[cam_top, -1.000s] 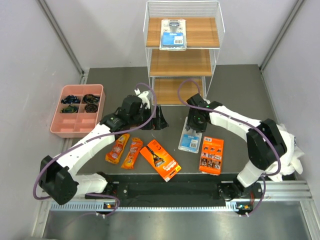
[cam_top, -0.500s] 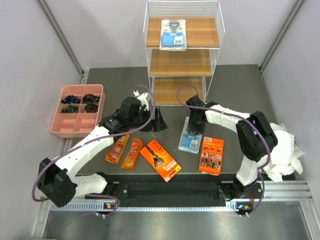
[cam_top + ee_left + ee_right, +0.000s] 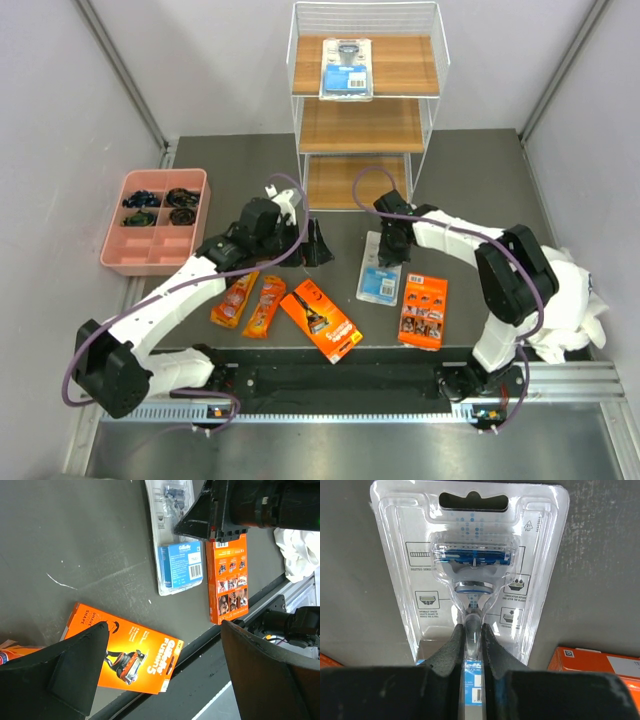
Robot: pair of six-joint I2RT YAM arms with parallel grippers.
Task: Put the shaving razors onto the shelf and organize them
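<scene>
"Gillette Fusion5" in white, on long orange box (image 3: 125, 652); "Gillette", on blue blister card (image 3: 179, 566)

The left arm (image 3: 170, 290) stretches forward from its base, elbow low, the left tool (image 3: 305, 243) with fingers spread wide apart. The right arm (image 3: 460, 238) bends inward, wrist tipped downward, the right tool (image 3: 472, 629) pinched narrowly on the raised ridge of a blister card (image 3: 470, 535).

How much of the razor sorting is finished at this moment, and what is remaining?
Done: one blister card lies on the shelf's top board. In hand: the right gripper is shut on the second blister card on the table. Left: two orange pouches, the long orange box and the orange card; the left gripper is open and empty.
</scene>
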